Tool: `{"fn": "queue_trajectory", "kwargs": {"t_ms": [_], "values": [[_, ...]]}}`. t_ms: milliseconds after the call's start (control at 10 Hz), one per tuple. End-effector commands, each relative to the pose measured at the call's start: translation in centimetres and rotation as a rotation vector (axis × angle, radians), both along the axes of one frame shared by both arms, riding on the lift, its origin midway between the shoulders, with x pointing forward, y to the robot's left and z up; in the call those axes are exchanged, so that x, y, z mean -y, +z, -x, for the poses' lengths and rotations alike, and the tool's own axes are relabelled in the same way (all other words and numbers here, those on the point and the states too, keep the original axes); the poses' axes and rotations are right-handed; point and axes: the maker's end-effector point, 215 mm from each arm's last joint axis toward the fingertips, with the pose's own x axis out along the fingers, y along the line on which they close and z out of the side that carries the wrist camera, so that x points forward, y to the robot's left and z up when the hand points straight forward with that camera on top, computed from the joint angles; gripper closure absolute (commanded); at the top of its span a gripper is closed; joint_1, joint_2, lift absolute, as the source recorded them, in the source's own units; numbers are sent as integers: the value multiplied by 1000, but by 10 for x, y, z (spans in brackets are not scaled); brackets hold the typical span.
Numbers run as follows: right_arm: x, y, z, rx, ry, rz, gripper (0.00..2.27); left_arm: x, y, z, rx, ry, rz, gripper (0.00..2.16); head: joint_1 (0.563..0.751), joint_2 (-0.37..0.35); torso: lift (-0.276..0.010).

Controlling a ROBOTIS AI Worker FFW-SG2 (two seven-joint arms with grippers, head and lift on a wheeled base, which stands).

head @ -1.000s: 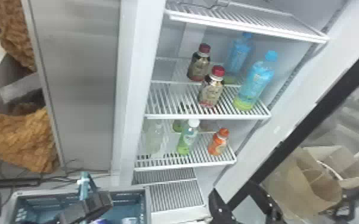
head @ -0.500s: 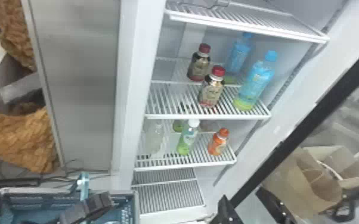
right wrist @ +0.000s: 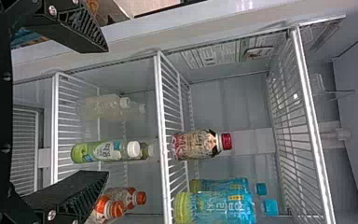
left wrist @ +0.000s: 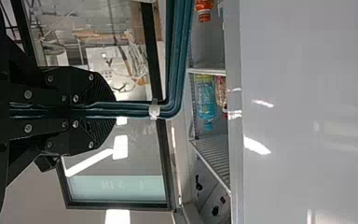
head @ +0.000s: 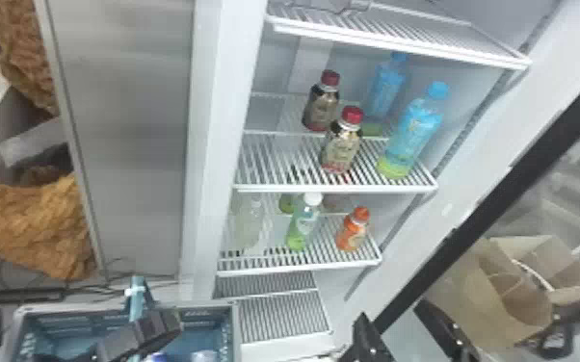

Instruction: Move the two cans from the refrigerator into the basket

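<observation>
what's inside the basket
The basket shows a blue-topped thing and a pale one; the view's edge cuts them off, and the left gripper covers part of the inside.

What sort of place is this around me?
Probably a shop or mock-up of one: white wire refrigerator shelves hold blue plastic bottles, with a blue plastic basket close by.

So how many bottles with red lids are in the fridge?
2: the front bottle, and the back bottle behind it, a bit to the left, both on the same wire shelf. More could be hidden.
</observation>
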Motion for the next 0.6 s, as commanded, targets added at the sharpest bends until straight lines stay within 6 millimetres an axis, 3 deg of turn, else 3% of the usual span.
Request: {"fn": "queue_trajectory", "kwargs": {"t_ms": [0, 500], "values": [[0, -1, -1, 2, 0, -3, 116, 0, 0, 0, 1, 0, 1, 1191, 695, -350, -31], [0, -4, -2, -2, 4, -10, 117, -1, 2, -1, 4, 3, 4, 1191, 695, -350, -31]]}}
